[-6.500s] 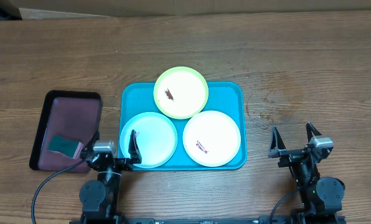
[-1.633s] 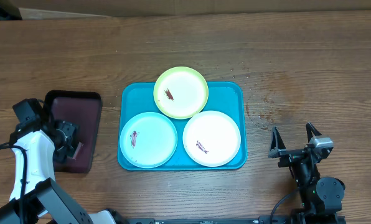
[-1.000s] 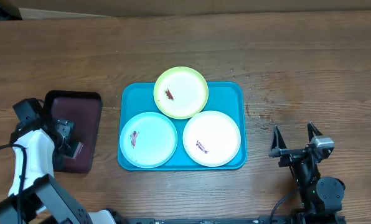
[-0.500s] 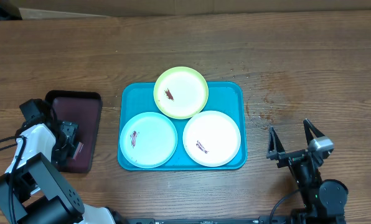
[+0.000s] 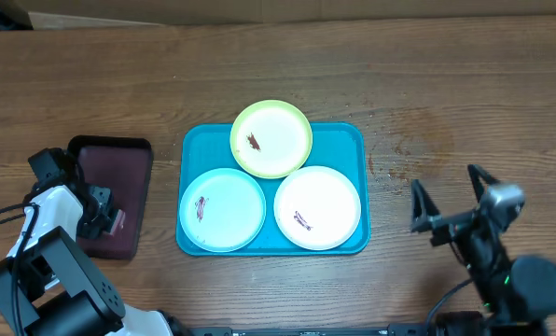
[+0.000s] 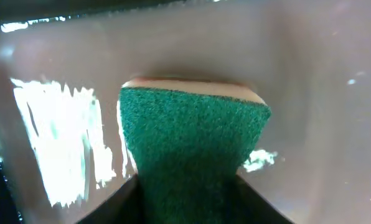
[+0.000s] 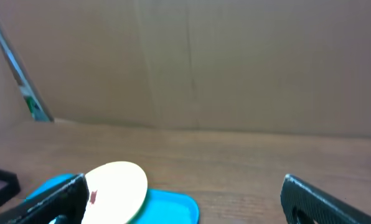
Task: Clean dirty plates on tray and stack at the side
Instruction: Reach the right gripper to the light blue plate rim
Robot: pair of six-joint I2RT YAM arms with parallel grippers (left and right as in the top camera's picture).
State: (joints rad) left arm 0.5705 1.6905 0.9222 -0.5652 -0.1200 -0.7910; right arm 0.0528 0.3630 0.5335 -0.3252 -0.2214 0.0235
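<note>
The turquoise tray (image 5: 353, 140) lies mid-table and holds three plates. They are a yellow-green plate (image 5: 271, 138) at the back, a light blue plate (image 5: 222, 209) front left and a white plate (image 5: 317, 206) front right. Each has a small dark-red smear. My left gripper (image 5: 105, 219) is down in the maroon tray (image 5: 119, 159). In the left wrist view my left gripper (image 6: 187, 180) is shut on a green sponge (image 6: 192, 130), which looks pinched between the fingers (image 6: 111, 208). My right gripper (image 5: 449, 196) hangs open and empty to the right of the turquoise tray. The right wrist view shows the yellow-green plate (image 7: 114, 186) and the tray (image 7: 173, 208) beyond the open fingers (image 7: 322, 199).
The black-rimmed maroon tray sits at the left of the table, its shiny floor (image 6: 322, 93) filling the left wrist view. Bare wooden tabletop (image 5: 465, 93) lies behind and to the right of the turquoise tray. A cardboard wall (image 7: 235, 62) stands at the back.
My left gripper has closed from wide open onto the sponge in the maroon tray. My right arm has lifted off its rest and shifted a little right, still open.
</note>
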